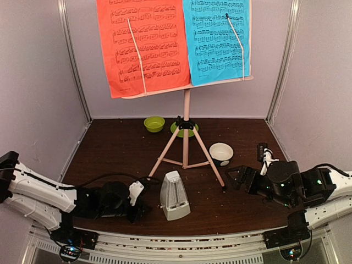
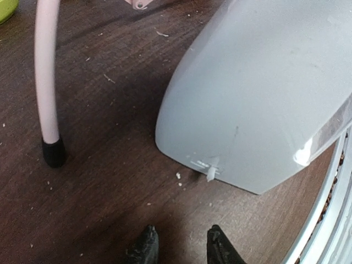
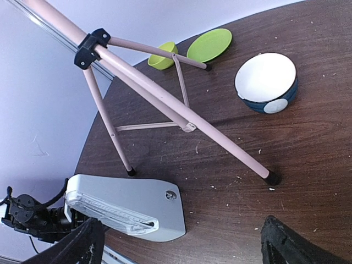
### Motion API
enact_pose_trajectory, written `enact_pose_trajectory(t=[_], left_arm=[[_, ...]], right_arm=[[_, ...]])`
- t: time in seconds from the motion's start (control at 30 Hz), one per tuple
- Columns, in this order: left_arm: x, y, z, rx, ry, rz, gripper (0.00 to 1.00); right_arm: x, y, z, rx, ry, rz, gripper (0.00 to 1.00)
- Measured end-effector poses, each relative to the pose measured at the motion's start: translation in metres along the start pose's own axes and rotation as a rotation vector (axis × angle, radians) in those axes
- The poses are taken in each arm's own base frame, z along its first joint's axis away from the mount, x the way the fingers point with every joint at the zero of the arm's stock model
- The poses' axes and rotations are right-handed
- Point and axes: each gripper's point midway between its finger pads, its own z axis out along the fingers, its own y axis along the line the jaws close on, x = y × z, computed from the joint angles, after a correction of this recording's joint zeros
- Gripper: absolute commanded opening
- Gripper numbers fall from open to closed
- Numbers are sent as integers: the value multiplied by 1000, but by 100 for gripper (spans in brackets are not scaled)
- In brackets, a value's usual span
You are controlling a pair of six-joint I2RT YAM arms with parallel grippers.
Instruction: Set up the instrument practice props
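Just ahead of the left gripper (image 2: 180,248), parted and empty, stands the metronome (image 2: 258,93). Probably light, rigid, slick plastic: pinch its flat sides low.

Enclosure seen from above. A dark brown wood-grain surface (image 1: 110,148) is bounded by a pale lilac-grey back wall (image 1: 126,107) and by side walls (image 1: 33,82) of the same tint. Metal uprights (image 1: 74,60) are set at the two rear corners. A slotted metal rail (image 1: 181,252) is fitted along the near edge. Pale specks (image 2: 179,176) are scattered over the wood. Soft, even lighting is indicated by faint shadows.
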Motion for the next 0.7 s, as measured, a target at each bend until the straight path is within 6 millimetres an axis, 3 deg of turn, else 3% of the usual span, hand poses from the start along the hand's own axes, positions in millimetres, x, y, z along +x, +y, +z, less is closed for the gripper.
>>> enact_pose_trajectory(t=[0.23, 0.5, 0.57, 0.7], left_arm=[[-30, -12, 31, 49, -10, 10, 30], [-69, -5, 61, 55, -34, 6, 33], [-77, 1, 63, 51, -54, -10, 37], [-91, 7, 59, 45, -91, -17, 58]], right_arm=[[-5, -17, -12, 59, 6, -2, 100], [4, 4, 7, 147, 63, -193, 100], [8, 5, 13, 167, 72, -234, 100], [4, 1, 15, 188, 38, -270, 100]])
